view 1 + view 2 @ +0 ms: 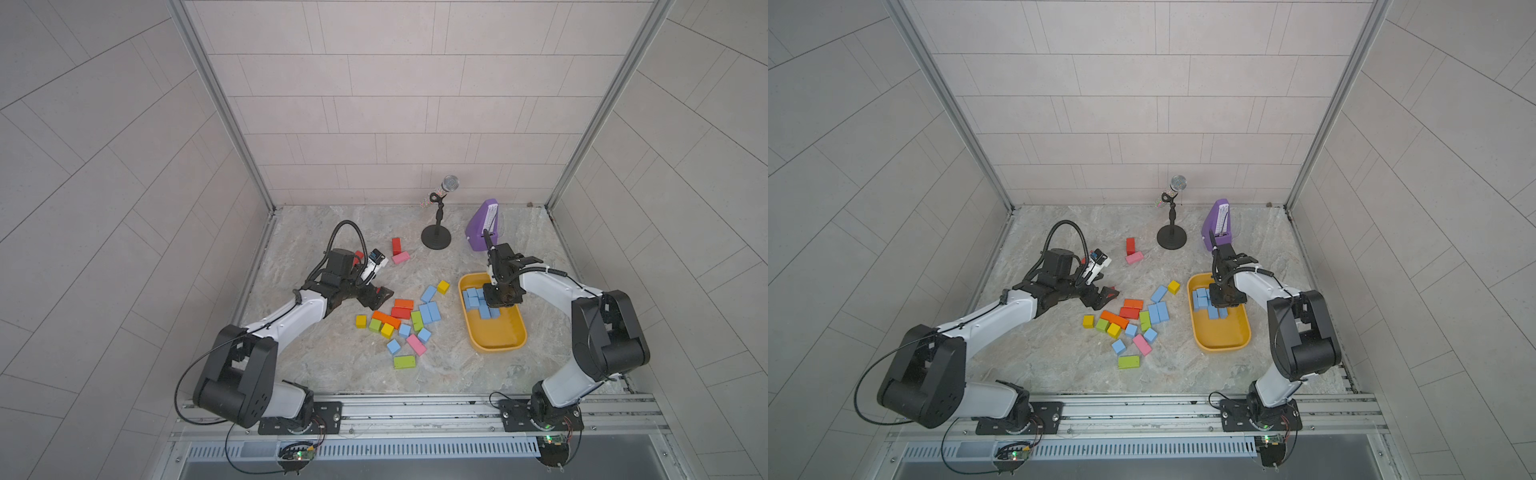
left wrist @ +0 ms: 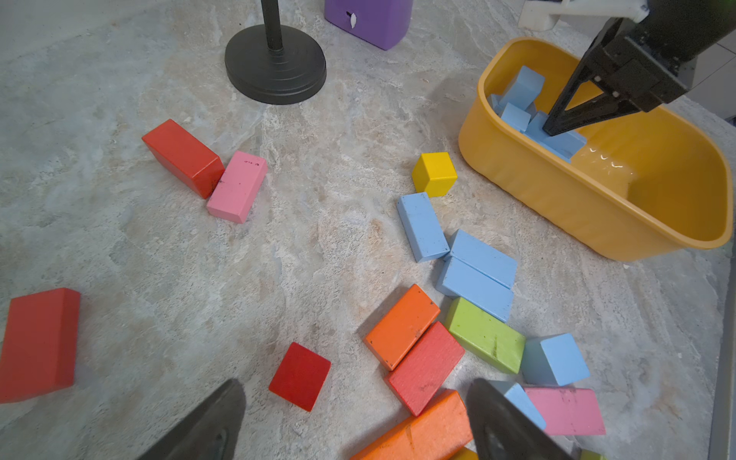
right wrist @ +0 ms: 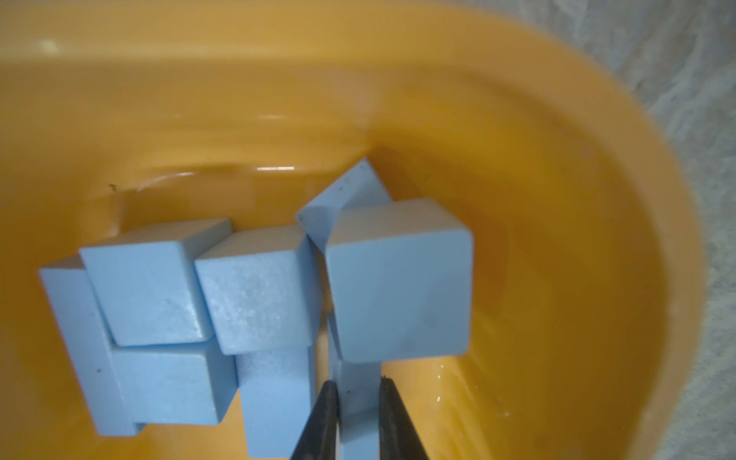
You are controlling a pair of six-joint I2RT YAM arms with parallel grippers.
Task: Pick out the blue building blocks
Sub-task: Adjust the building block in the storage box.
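Several blue building blocks (image 1: 430,311) lie on the table among the mixed pile, and the left wrist view shows them too (image 2: 476,275). More blue blocks (image 3: 255,290) are heaped at the far end of the yellow tub (image 1: 498,345). My right gripper (image 3: 358,382) reaches down into the tub and is shut on a blue brick (image 3: 356,402) lying against the heap. In both top views it hangs over the tub's far half (image 1: 1223,299). My left gripper (image 2: 356,384) hovers open left of the pile, above a red cube (image 2: 300,376), holding nothing.
Red, orange, yellow, green and pink blocks (image 1: 390,320) mix with the blue ones. A red brick and a pink brick (image 1: 401,257) lie apart farther back. A microphone stand (image 1: 436,239) and a purple metronome (image 1: 484,224) stand behind the tub.
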